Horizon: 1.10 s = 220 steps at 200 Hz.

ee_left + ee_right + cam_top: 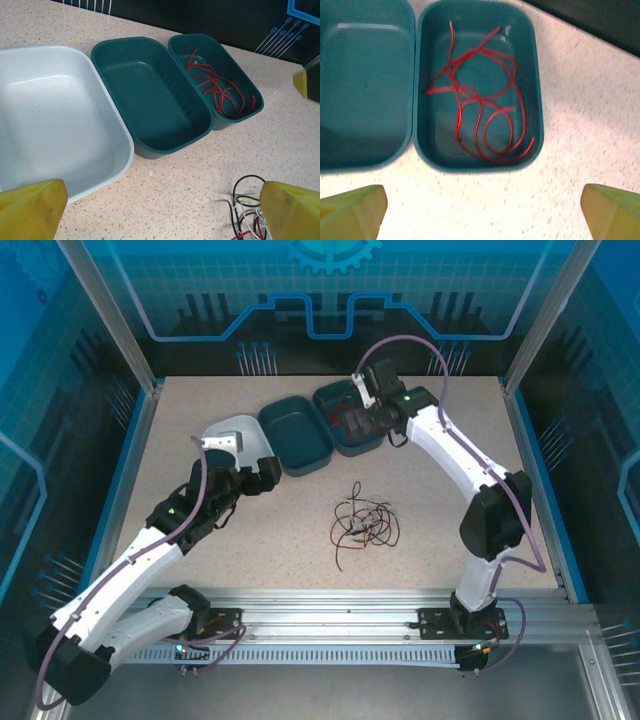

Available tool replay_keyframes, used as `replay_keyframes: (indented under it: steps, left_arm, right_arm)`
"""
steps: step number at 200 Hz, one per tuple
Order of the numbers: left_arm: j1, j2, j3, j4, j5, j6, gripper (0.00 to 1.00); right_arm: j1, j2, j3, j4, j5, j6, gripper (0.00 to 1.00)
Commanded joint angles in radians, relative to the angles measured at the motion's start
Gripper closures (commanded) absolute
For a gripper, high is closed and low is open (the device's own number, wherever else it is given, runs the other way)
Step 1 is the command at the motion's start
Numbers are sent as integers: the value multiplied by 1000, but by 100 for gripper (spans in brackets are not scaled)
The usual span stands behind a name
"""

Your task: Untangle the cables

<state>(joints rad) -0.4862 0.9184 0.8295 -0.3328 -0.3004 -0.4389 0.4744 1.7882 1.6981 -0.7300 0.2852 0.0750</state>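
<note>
On the far left, the left gripper (160,215) is held high over the table (280,530). Its two yellow fingers (32,210) are spread wide apart. Nothing is held between them.

Just in front of it, a white tray (50,115) is seen. It is set flat on the table, and nothing can be seen inside it.

Next to the white tray, on its right, the middle green bin (150,95) is placed. The two are touching or very nearly touching; which one cannot be told. Nothing can be seen in this bin either.

Right beside it, the right green bin (480,30) is found. The two green bins are set side by side with their long walls together. Some red cables (480,115) are laid inside the right green bin. They are curled in loose loops on its floor, and they are kept inside its walls.

A tangle of cables (362,520) is left on the bare table, nearer to the arm bases and well apart from the bins. Red, black and whitish wires are mixed up in it. It is not touched by either gripper.

The right gripper (482,215) is held above the near end of the right green bin. Its yellow fingers are spread wide too, and nothing is gripped by them.
</note>
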Motion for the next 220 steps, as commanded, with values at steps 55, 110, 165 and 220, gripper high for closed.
replay_keyframes:
  steps: [55,110,165,220]
  left_arm:
    - [18,-26,33,-11,-59,-11,1]
    - [20,-30,14,16,-35,-46,1]
    - [20,-44,-42,40,10,-110,1]
    - [20,-105,-154,34,-4,-223,1]
  right_arm:
    - [30,-413,-388,37,69,200,0]
    - [41,-593,-580,-87,7,337,2]
    - [51,-709,-769,-61,-67,438,17]
    - [270,-643,-757,-74,-12,479,29]
